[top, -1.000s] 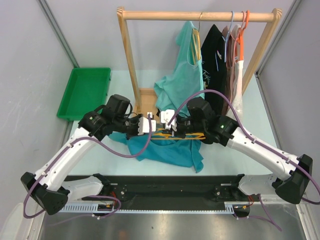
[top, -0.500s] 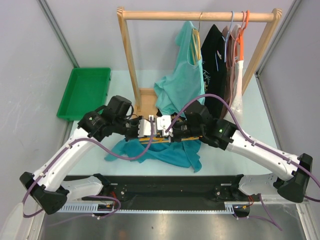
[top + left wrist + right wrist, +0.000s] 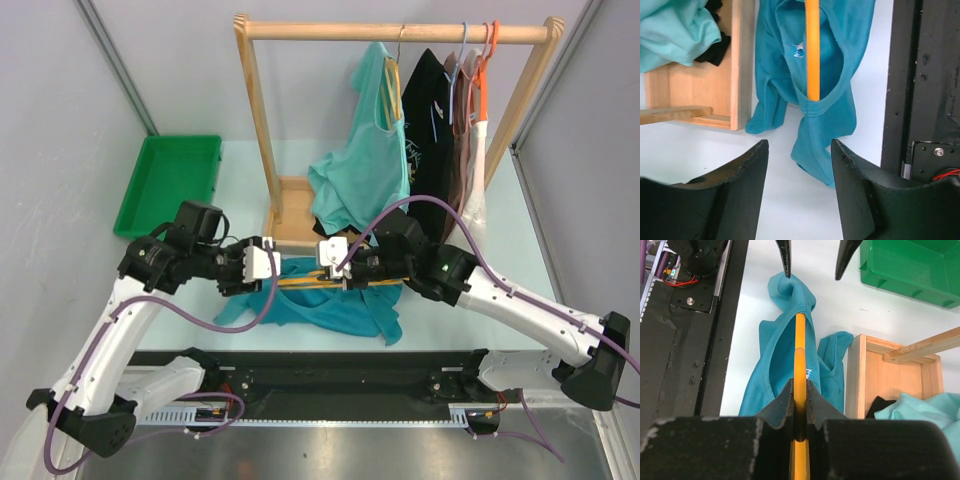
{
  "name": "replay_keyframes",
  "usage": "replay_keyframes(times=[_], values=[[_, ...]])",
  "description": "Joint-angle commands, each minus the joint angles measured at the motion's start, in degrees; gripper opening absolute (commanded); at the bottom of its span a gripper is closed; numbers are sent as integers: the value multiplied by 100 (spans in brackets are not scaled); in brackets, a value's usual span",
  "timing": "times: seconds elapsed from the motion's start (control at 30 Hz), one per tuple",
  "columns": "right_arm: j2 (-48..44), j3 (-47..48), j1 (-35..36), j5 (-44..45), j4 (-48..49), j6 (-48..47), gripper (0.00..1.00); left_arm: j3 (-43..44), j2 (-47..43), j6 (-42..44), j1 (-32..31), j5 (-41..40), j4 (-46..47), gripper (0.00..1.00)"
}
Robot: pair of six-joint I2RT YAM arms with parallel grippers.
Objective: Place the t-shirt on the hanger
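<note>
The deep teal-blue t-shirt (image 3: 330,305) hangs in folds from the yellow-orange hanger (image 3: 300,281), which is held level above the table in front of the wooden rack. One hanger arm runs inside the shirt's collar opening (image 3: 800,335) and also shows in the left wrist view (image 3: 812,50). My right gripper (image 3: 335,272) is shut on the hanger (image 3: 800,390). My left gripper (image 3: 262,270) is open and empty, just left of the shirt's bunched end (image 3: 822,135), not touching it. Its fingertips (image 3: 785,260) show at the top of the right wrist view.
A wooden clothes rack (image 3: 400,32) stands behind, with a mint-green shirt (image 3: 365,170), a black shirt (image 3: 430,130) and other garments hanging from it. Its wooden base (image 3: 742,65) is close to the shirt. A green tray (image 3: 170,185) sits back left. A black rail (image 3: 925,100) lines the near edge.
My left gripper let go, opened and drew back to the left. The right gripper held the hanger about where it was. The shirt now hangs off the hanger with its left end drooping.
</note>
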Motion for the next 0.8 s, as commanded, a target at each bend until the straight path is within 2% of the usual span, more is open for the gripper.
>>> replay_keyframes(times=[0.0,0.2,0.37,0.53,0.77], values=[[-180,-4,4,-28,418,15,0,-307,95,112,19,385,-71,57],[-180,-4,4,-99,445,50,0,-581,376,-142,-8,509,227,48],[-154,5,4,-178,576,138,0,-712,534,-345,-236,615,464,34],[-49,5,13,-257,708,235,0,-756,420,-924,-684,763,1078,20],[83,-48,4,-353,1042,437,0,-756,324,-1697,-781,1124,1774,13]])
